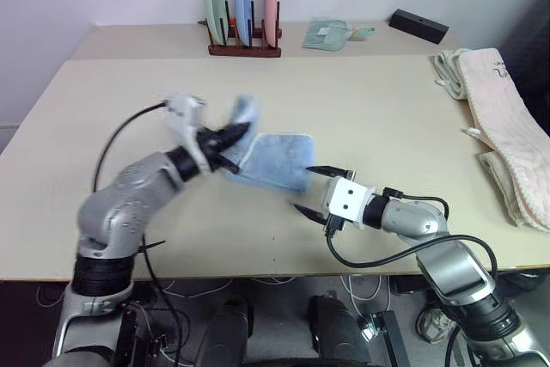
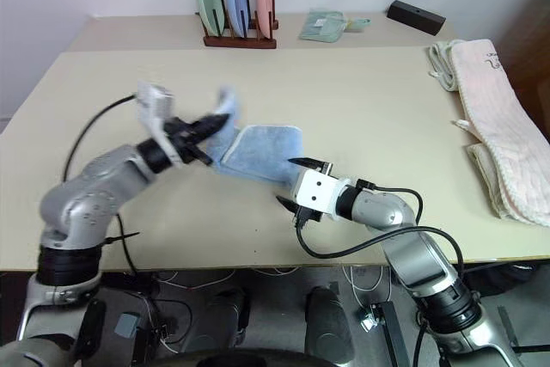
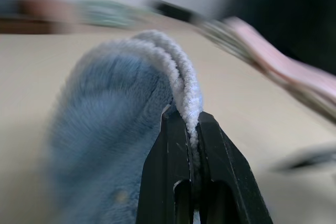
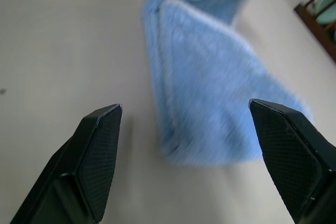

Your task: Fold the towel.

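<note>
The light blue towel [image 1: 279, 161] lies partly folded near the middle of the table [image 1: 103, 118]. One end is lifted off the surface. My left gripper [image 1: 234, 137] is shut on that raised end, and the left wrist view shows the whitish edge trim [image 3: 184, 80] pinched between the two black fingers [image 3: 170, 156]. My right gripper [image 1: 312, 190] stands open just beyond the towel's near right corner, at the robot's right. Its fingers [image 4: 102, 145] are spread wide and hold nothing, and the towel [image 4: 205, 93] lies ahead of them.
A wooden rack with three upright plates [image 1: 243, 15] stands at the back. Beside it lie a small mint-green dustpan [image 1: 326, 33] and a black box [image 1: 418, 25]. A cream towel [image 1: 507, 126] lies along the right edge.
</note>
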Robot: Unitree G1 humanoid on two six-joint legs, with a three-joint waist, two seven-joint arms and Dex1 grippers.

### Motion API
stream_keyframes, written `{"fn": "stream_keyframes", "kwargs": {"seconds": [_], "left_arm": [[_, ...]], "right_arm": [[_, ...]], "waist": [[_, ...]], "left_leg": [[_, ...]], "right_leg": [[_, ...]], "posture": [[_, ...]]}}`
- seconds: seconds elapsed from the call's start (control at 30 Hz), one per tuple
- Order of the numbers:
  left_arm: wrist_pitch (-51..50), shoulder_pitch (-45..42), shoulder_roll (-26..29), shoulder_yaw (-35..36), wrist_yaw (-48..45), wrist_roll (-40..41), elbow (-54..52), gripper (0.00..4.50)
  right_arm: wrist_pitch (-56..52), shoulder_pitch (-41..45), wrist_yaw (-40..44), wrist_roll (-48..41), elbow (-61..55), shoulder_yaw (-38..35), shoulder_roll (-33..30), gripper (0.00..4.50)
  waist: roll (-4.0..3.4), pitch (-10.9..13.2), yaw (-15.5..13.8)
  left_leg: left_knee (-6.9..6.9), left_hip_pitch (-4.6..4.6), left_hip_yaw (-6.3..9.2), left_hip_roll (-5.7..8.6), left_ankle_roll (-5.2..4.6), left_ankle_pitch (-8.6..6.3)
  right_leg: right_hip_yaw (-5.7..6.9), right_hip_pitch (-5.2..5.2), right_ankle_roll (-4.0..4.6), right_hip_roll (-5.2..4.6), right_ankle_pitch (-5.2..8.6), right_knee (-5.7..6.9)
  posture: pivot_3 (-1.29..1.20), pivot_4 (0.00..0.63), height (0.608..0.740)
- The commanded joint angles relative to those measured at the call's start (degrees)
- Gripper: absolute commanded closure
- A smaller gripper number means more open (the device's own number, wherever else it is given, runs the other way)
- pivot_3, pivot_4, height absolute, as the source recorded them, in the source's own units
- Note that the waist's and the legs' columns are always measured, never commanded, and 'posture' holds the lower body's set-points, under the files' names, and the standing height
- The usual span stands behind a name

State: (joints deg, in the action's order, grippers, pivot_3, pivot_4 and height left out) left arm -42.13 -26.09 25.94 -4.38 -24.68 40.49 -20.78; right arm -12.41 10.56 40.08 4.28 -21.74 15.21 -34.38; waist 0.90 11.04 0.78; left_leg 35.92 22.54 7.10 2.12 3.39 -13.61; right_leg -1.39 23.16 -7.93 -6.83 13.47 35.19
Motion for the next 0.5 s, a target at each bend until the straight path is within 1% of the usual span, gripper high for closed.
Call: {"fn": "stream_keyframes", "kwargs": {"seconds": [0.03, 0.13, 0.3, 0.4, 0.43, 0.5], "left_arm": [[2.0, -0.9, -0.6, -9.0, -1.7, -8.3, 0.5, 4.48], [4.8, -0.8, -1.9, -13.4, -3.3, -13.3, 3.9, 4.48], [5.5, -1.7, -4.8, -13.5, -4.0, -16.6, 8.2, 4.48], [5.1, -1.8, -6.1, -12.8, -5.1, -16.8, 9.0, 4.48], [4.9, -1.7, -6.2, -12.5, -5.5, -16.8, 8.9, 4.2], [4.2, -1.2, -6.5, -11.4, -6.4, -15.7, 8.4, 3.5]], "right_arm": [[0.6, -0.8, -1.2, 0.3, -0.6, -1.8, 0.1, 0.54], [0.0, -2.3, -1.9, 0.4, -1.4, -2.9, -0.3, 0.54], [-0.6, -4.2, -2.4, 0.7, -2.6, -3.8, -0.7, 0.54], [-0.9, -4.8, -2.7, 0.9, -3.1, -3.9, -0.7, 0.54], [-1.0, -4.9, -2.8, 1.0, -3.2, -4.0, -0.6, 0.54], [-1.1, -5.0, -2.8, 1.1, -3.4, -4.0, -0.5, 0.54]], "waist": [[-0.02, 0.0, 0.2], [-0.03, 0.0, 0.1], [-0.02, 0.0, -0.1], [-0.02, 0.0, -0.2], [-0.02, 0.0, -0.1], [-0.02, 0.0, -0.1]], "left_leg": [[-0.01, -0.01, 0.0, -0.01, 0.0, 0.0], [-0.02, -0.02, 0.0, -0.02, -0.01, 0.0], [0.03, 0.04, 0.0, -0.01, -0.01, 0.0], [0.02, 0.04, 0.01, -0.01, -0.01, 0.0], [0.03, 0.04, 0.01, -0.01, -0.01, 0.0], [0.03, 0.04, 0.01, -0.01, -0.01, 0.0]], "right_leg": [[0.0, 0.0, 0.0, 0.0, 0.0, 0.01], [0.0, 0.05, 0.0, 0.02, 0.0, 0.06], [0.0, 0.04, 0.0, 0.01, 0.0, 0.03], [0.01, 0.04, -0.01, 0.01, 0.0, 0.03], [0.01, 0.04, -0.02, 0.01, 0.0, 0.03], [0.01, 0.04, -0.02, 0.01, 0.0, 0.04]], "posture": [[0.0, 0.15, 0.74], [0.0, 0.15, 0.74], [0.0, 0.15, 0.74], [0.0, 0.15, 0.74], [0.0, 0.15, 0.74], [0.0, 0.15, 0.74]]}}
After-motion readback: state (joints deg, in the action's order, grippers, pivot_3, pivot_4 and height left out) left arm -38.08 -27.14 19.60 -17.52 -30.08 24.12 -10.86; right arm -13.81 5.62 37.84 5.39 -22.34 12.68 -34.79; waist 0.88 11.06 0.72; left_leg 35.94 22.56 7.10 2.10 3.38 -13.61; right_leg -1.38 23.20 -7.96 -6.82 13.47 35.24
